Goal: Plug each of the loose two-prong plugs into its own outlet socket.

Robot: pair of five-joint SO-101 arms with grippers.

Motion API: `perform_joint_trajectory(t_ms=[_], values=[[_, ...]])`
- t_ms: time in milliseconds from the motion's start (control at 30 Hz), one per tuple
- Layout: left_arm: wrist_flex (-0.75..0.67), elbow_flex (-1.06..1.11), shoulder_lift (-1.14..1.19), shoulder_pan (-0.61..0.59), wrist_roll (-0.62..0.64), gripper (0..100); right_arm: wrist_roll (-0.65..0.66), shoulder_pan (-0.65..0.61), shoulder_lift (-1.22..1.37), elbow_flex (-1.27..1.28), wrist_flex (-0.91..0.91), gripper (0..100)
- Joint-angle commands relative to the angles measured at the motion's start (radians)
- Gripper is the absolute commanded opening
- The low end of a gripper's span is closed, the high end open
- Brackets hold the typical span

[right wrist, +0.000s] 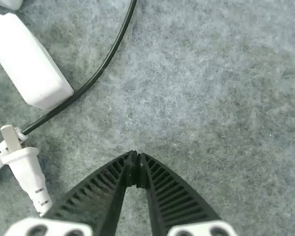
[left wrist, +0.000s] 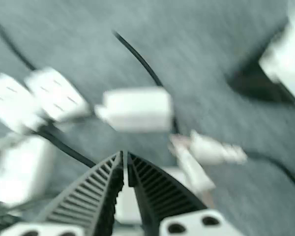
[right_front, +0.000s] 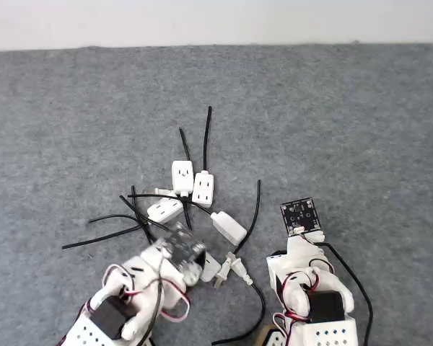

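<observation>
The left gripper [left wrist: 125, 155] has its two black ribbed fingers pressed together at the tips, with no gap there. Further back between them we can see a whitish shape. It's too blurry for us to say what it is or whether it's pinched. Just past the tips sits a white block [left wrist: 135, 109] with a cord coming off it. Off to one side, two plugs [left wrist: 211, 150] lie crossed over each other on the grey carpet [left wrist: 196, 44].

The right gripper [right wrist: 136, 156] is closed up too, tips touching and nothing in it, hovering over bare carpet. One of the plugs lies near it with a prong showing. The white block is a bit beyond, with one of the black cords [right wrist: 108, 54] curving past it.

Counting from the high view:
- **Outlet sockets:** we get three small outlet sockets [right_front: 182, 175]. Two sit side by side and touching, and the third [right_front: 164, 210] is near them, closer to the left arm.
- **White block:** there's one, lying between the sockets and the plugs.
- **Plugs:** we can count two for sure, lying loose on the carpet between the two arms. Neither is in a socket.
- **Cords:** several black ones fan out from the pile, too tangled for us to give a number.
</observation>
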Motion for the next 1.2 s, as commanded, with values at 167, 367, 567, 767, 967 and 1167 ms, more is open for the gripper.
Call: perform_joint_trajectory(t_ms=[167, 367, 567, 767, 967, 1167], values=[[-0.118, -0.160, -0.012, -0.535, -0.204, 1, -0.012, 0.010, -0.010, 0.015, 0.005, 0.9], [0.020, -0.374, -0.009, -0.701, -0.095, 1, -0.012, 0.010, -0.010, 0.015, 0.005, 0.9], [0.207, -0.673, 0.055, -0.657, -0.304, 1, -0.012, 0.010, -0.010, 0.015, 0.005, 0.9], [0.230, -0.978, 0.473, -0.732, -0.350, 1, -0.012, 0.010, -0.010, 0.015, 0.005, 0.9], [0.192, -1.081, 0.927, -0.717, -0.288, 1, -0.012, 0.010, -0.010, 0.015, 0.005, 0.9], [-0.054, -0.946, 1.244, -0.709, -0.224, 2, -0.012, 0.010, -0.010, 0.015, 0.005, 0.9]])
